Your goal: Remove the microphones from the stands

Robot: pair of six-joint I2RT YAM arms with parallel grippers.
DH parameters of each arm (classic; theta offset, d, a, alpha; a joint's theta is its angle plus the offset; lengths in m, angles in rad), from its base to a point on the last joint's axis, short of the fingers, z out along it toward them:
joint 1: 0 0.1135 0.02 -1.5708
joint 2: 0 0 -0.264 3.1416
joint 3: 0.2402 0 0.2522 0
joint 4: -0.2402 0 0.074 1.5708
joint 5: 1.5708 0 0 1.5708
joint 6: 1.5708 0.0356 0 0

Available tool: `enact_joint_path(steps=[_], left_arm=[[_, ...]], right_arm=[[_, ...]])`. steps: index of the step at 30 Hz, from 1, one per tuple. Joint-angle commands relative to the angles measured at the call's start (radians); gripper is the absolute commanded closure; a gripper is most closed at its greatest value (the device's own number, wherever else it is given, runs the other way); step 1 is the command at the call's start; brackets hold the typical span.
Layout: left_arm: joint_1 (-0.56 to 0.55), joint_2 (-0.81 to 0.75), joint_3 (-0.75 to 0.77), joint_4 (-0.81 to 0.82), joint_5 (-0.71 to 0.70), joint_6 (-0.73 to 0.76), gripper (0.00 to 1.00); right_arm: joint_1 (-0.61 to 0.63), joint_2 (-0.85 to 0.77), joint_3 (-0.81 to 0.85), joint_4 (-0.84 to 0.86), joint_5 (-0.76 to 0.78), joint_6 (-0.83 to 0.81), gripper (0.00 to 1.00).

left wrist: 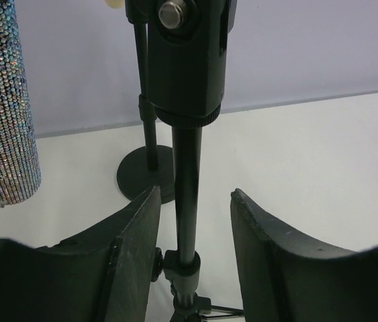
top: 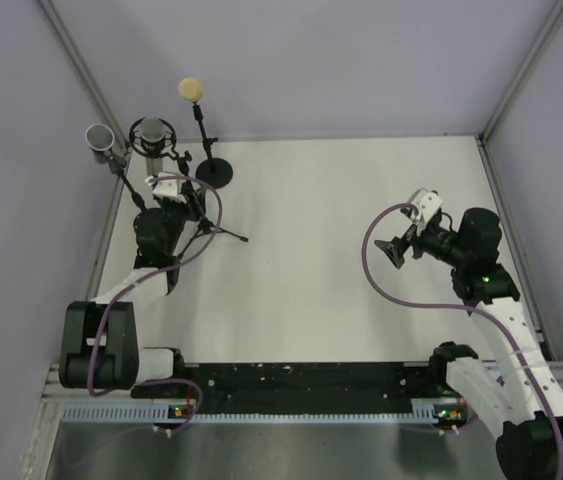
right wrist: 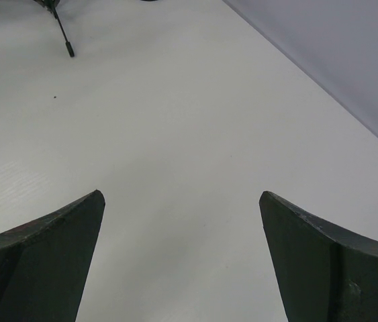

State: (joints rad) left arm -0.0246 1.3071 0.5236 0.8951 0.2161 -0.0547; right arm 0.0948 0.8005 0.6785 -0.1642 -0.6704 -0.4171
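A microphone (top: 151,130) with a grey head sits in a round black shock mount on top of a black tripod stand (top: 211,230) at the back left. My left gripper (top: 166,188) is at that stand. Its fingers (left wrist: 135,235) straddle the upright pole (left wrist: 186,194) just below the mount, with a narrow gap on each side, the left one smaller. The jaws are partly closed but touch nothing. My right gripper (top: 393,252) hovers over the bare table at mid right. It (right wrist: 180,194) is wide open and holds nothing.
The glittery silver microphone (left wrist: 4,121) stands just left of the pole, its grey head (top: 98,140) in the round shock mount. Behind is a round-base stand (top: 214,172) with a yellow foam microphone (top: 191,88). A tripod leg tip (right wrist: 64,37) points toward the table's middle.
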Motion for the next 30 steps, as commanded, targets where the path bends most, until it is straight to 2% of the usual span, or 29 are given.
enact_joint_path(steps=[1,4,7,12,22,27,30], left_arm=[[-0.003,0.018,0.026,0.100,-0.014,-0.011,0.57],[-0.003,0.024,0.027,0.110,-0.015,-0.011,0.72],[-0.003,0.021,0.026,0.111,-0.011,-0.008,0.79],[-0.003,-0.005,0.019,0.100,0.046,-0.005,0.99],[-0.024,-0.071,0.013,0.041,0.265,-0.008,1.00],[-0.090,-0.118,0.019,-0.018,0.374,0.046,1.00],[-0.130,-0.146,0.009,0.004,0.419,0.046,1.00]], right_arm=[[0.006,0.003,0.000,0.028,-0.005,-0.014,0.01],[0.008,0.003,-0.004,0.029,-0.004,-0.017,0.01],[0.006,0.003,-0.004,0.028,-0.003,-0.017,0.01],[0.010,0.002,-0.008,0.028,-0.004,-0.023,0.01],[0.016,0.008,-0.016,0.028,0.002,-0.045,0.01],[0.019,0.011,-0.020,0.028,0.005,-0.054,0.01],[0.019,0.014,-0.023,0.029,0.009,-0.057,0.01]])
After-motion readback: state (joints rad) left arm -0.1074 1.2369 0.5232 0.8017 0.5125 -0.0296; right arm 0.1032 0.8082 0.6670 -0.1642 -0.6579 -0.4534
